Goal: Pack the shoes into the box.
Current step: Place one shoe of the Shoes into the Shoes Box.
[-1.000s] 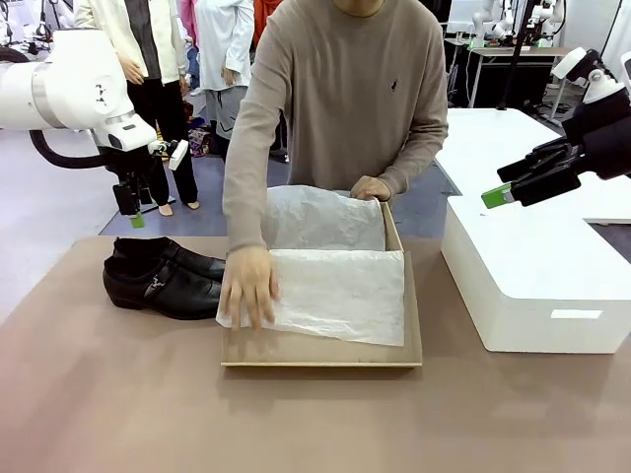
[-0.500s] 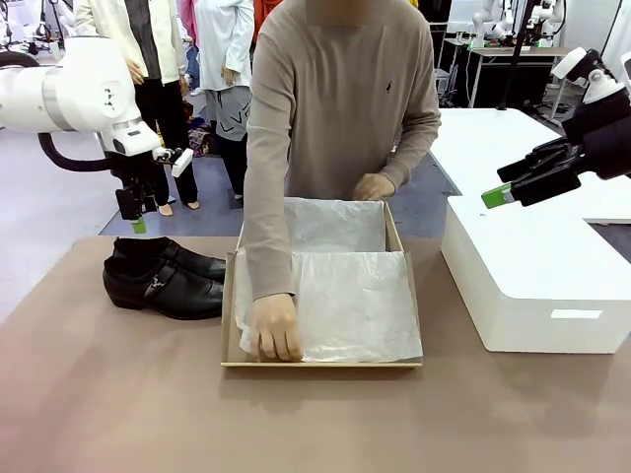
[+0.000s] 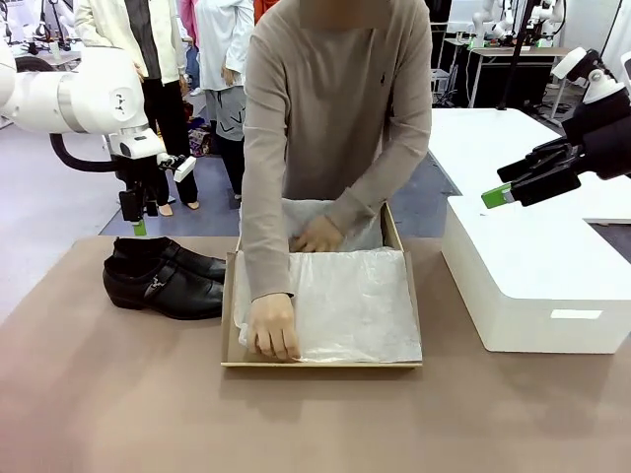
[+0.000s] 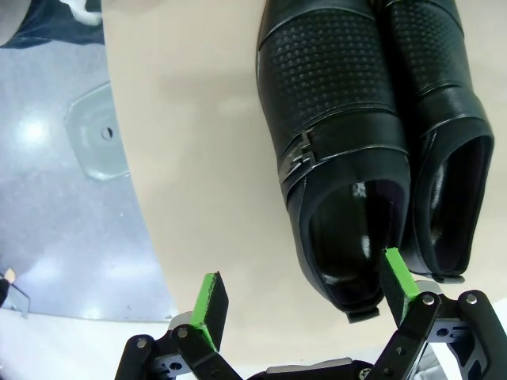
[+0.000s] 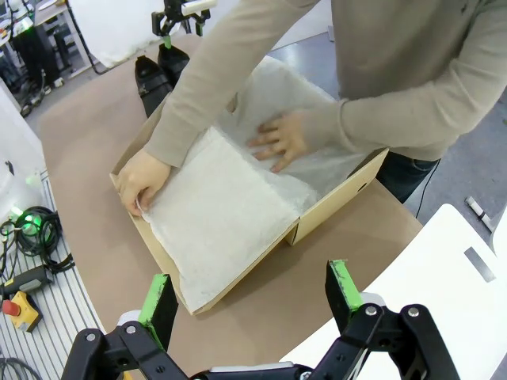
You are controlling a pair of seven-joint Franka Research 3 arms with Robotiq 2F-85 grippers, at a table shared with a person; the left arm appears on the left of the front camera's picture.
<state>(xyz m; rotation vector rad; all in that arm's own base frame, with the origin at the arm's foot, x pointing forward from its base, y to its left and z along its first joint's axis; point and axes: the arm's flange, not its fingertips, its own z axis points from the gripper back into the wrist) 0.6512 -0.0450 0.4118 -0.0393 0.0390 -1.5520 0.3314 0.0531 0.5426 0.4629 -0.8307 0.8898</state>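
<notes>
- Where the matte brown table (image 3: 118,394) fills the lower half of the front view, its top is smooth and plain; a grey floor (image 3: 59,197) runs behind it, and a white table (image 3: 493,138) stands at upper right
- Mannequins (image 3: 148,59) stand at the upper left of that view
- The box (image 3: 320,363) sits on the table at centre frame: shallow tan cardboard with straight walls, lined with crinkled white tissue paper (image 3: 355,305)
- A person in a beige knit sweater leans over it from the far side; one hand (image 3: 273,327) presses the tissue at the box's near left corner, and the other hand (image 3: 317,235) lies on the tissue at its far end
- The shoes (image 3: 163,278) stand side by side left of centre, outside the box and just beside its left wall, with glossy black leather, pointed toes and a small metal buckle on a side strap; the left wrist view shows a dimpled grain over the uppers
- The left gripper (image 3: 135,219) hangs above the heel end of the shoes, jaws spread wide and holding nothing
- The right gripper (image 3: 508,187) hovers at the right edge above a smooth white block-shaped box (image 3: 537,286), jaws equally wide and empty
- The person's forearms cross over the box's open top
- Cables and a red button (image 5: 20,309) lie on a ribbed metal surface at lower left of the right wrist view
</notes>
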